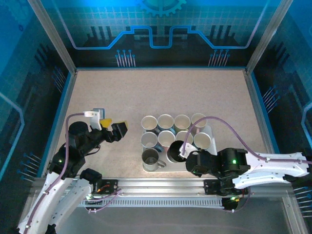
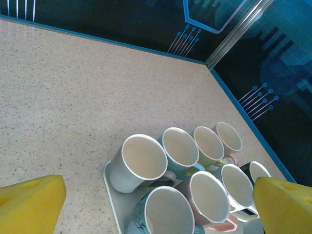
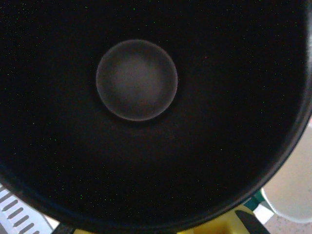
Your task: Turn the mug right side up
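Note:
The mug (image 1: 176, 151) is black and is held up above the front of the white tray (image 1: 164, 168), its dark mouth facing up toward the top camera. My right gripper (image 1: 188, 157) is shut on its right rim. In the right wrist view the mug's dark inside (image 3: 136, 80) is seen down to its round bottom, with a yellow fingertip (image 3: 217, 227) under the rim. My left gripper (image 1: 115, 128) is open to the left of the tray, holding nothing. Its yellow fingertips (image 2: 30, 204) frame the tray's mugs in the left wrist view.
Several upright mugs (image 1: 165, 122) crowd the tray in three rows, with a grey mug (image 1: 150, 158) just left of the black one. From the left wrist the same mugs (image 2: 144, 161) show on the tray (image 2: 111, 194). Blue walls edge the speckled table (image 1: 122, 92).

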